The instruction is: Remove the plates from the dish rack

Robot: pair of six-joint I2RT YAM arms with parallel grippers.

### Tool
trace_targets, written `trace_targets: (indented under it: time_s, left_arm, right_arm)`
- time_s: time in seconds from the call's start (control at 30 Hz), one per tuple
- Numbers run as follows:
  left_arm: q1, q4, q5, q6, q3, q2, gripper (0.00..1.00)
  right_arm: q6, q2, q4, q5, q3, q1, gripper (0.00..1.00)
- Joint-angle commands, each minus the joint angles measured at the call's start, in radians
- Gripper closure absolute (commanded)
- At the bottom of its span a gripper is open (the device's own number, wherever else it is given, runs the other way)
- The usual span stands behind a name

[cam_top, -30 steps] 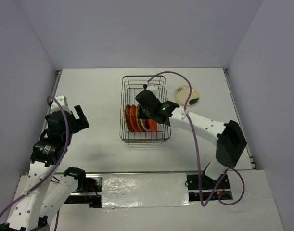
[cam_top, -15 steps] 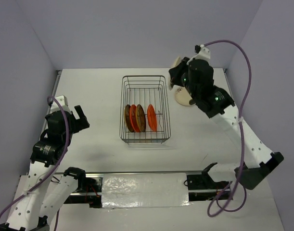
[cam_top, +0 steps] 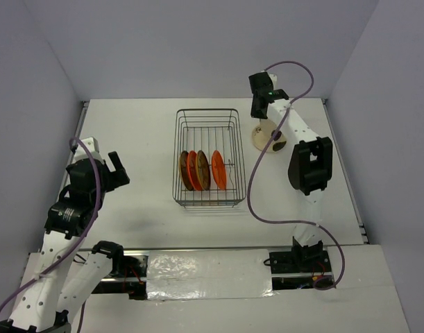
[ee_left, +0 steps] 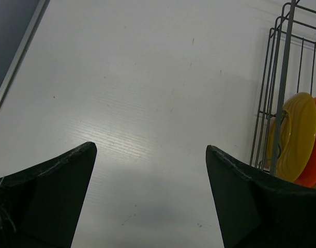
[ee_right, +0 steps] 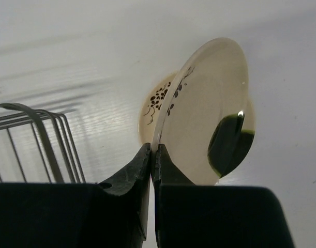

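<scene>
The dish rack (cam_top: pixel 207 111) stands mid-table with several plates upright in it: orange ones (cam_top: pixel 218 171) and brown-yellow ones (cam_top: pixel 203 170). My right gripper (ee_right: pixel 153 150) is shut on the rim of a cream plate (ee_right: pixel 209 119) with a dark green blotch. It holds this plate on edge just above another cream plate (ee_right: pixel 156 101) lying on the table. In the top view the right gripper (cam_top: pixel 262 114) is at the back right, over that lying plate (cam_top: pixel 266 141). My left gripper (cam_top: pixel 114 170) hangs open and empty left of the rack, its fingers (ee_left: pixel 54 196) wide apart.
In the left wrist view the rack's wire wall (ee_left: pixel 282 77) is at the right edge, with a yellow plate (ee_left: pixel 295 137) and an orange one (ee_left: pixel 315 144) behind it. The table's raised left edge (cam_top: pixel 80 132) runs beside the left arm. The back wall is close behind the right gripper.
The right arm lifted a cream plate out of the rack, swung it to the back right and brought it down over the plate lying there. The left arm has not moved.
</scene>
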Motion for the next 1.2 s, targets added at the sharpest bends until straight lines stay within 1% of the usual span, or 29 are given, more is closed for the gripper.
trace_targets:
  time_s: [0.0, 0.03, 0.07, 0.1, 0.13, 0.23, 0.27, 0.33, 0.37, 0.43, 0.47, 0.5, 0.6, 0.63, 0.67, 0.7, 0.73, 0.8, 0.83, 0.87, 0.9, 0.97, 1.1, 1.17]
  left_arm:
    - [-0.005, 0.026, -0.005, 0.007, 0.002, 0.005, 0.01]
    - [-0.006, 0.024, -0.003, 0.008, 0.002, 0.006, 0.0]
    - [-0.006, 0.026, -0.005, 0.008, 0.002, 0.008, 0.01]
    - [-0.005, 0.026, -0.002, 0.008, 0.002, 0.009, 0.01]
    - [-0.005, 0.026, -0.002, 0.008, 0.002, 0.009, 0.01]
    - [-0.006, 0.026, 0.001, 0.01, 0.002, 0.011, 0.01]
    - [-0.006, 0.026, 0.001, 0.01, 0.002, 0.009, 0.0]
    - [-0.006, 0.026, 0.0, 0.01, 0.002, 0.006, 0.01]
    - [-0.005, 0.026, 0.0, 0.008, 0.002, 0.005, 0.0]
    - [-0.006, 0.026, -0.002, 0.008, 0.002, 0.005, 0.01]
    - [-0.006, 0.026, -0.002, 0.008, 0.002, 0.003, 0.01]
    - [-0.006, 0.026, -0.005, 0.008, 0.002, 0.002, 0.0]
    - [-0.006, 0.024, -0.009, 0.005, 0.002, 0.002, 0.0]
    - [-0.005, 0.024, -0.009, 0.005, 0.002, 0.003, 0.0]
    - [-0.005, 0.024, -0.011, 0.005, 0.002, 0.003, 0.0]
    - [-0.006, 0.024, -0.011, 0.005, 0.002, 0.005, 0.01]
    - [-0.006, 0.024, -0.008, 0.007, 0.002, 0.006, 0.0]
    - [-0.006, 0.023, -0.009, 0.005, 0.002, 0.008, 0.0]
    - [-0.006, 0.023, -0.009, 0.005, 0.002, 0.008, 0.0]
    - [-0.005, 0.021, -0.014, 0.004, 0.002, 0.006, 0.0]
    - [-0.005, 0.021, -0.014, 0.004, 0.002, 0.003, 0.01]
    - [-0.006, 0.021, -0.014, 0.004, 0.002, 0.0, 0.0]
    - [-0.006, 0.023, -0.014, 0.004, 0.002, -0.001, 0.0]
    - [-0.008, 0.023, -0.011, 0.005, 0.002, -0.003, 0.01]
  right_arm:
    - [-0.006, 0.021, -0.063, 0.048, 0.096, 0.005, 0.98]
    - [0.009, 0.029, -0.068, 0.058, 0.087, 0.005, 0.97]
    - [0.025, 0.026, -0.056, 0.057, 0.072, 0.005, 0.95]
    - [0.028, 0.019, -0.04, 0.048, 0.034, 0.002, 0.9]
    - [0.031, 0.003, -0.025, 0.027, 0.021, 0.003, 0.64]
    - [0.042, -0.026, -0.023, 0.002, -0.005, 0.002, 0.23]
    - [0.046, -0.049, -0.042, -0.004, -0.002, 0.003, 0.19]
    - [0.054, -0.089, -0.053, -0.017, 0.001, 0.005, 0.16]
    - [0.059, -0.115, -0.059, -0.021, 0.0, 0.015, 0.16]
    - [0.059, -0.233, -0.034, -0.061, -0.058, 0.044, 0.17]
    - [0.048, -0.285, 0.031, -0.09, -0.101, 0.095, 0.17]
    - [0.043, -0.375, 0.055, -0.156, -0.183, 0.123, 0.18]
    - [0.072, -0.487, 0.098, -0.268, -0.324, 0.236, 0.23]
    - [0.098, -0.509, 0.13, -0.282, -0.359, 0.267, 0.28]
    - [0.112, -0.532, 0.156, -0.287, -0.443, 0.294, 0.3]
    - [0.15, -0.567, 0.174, -0.284, -0.478, 0.345, 0.35]
    - [0.164, -0.58, 0.209, -0.264, -0.537, 0.371, 0.36]
    - [0.206, -0.592, 0.213, -0.218, -0.568, 0.428, 0.39]
    - [0.219, -0.594, 0.213, -0.157, -0.585, 0.445, 0.41]
    - [0.232, -0.594, 0.234, -0.14, -0.62, 0.459, 0.43]
    - [0.252, -0.594, 0.249, -0.135, -0.637, 0.465, 0.47]
    - [0.264, -0.568, 0.259, -0.118, -0.649, 0.482, 0.51]
    - [0.281, -0.492, 0.243, -0.11, -0.652, 0.489, 0.53]
    - [0.283, -0.459, 0.254, -0.13, -0.663, 0.494, 0.56]
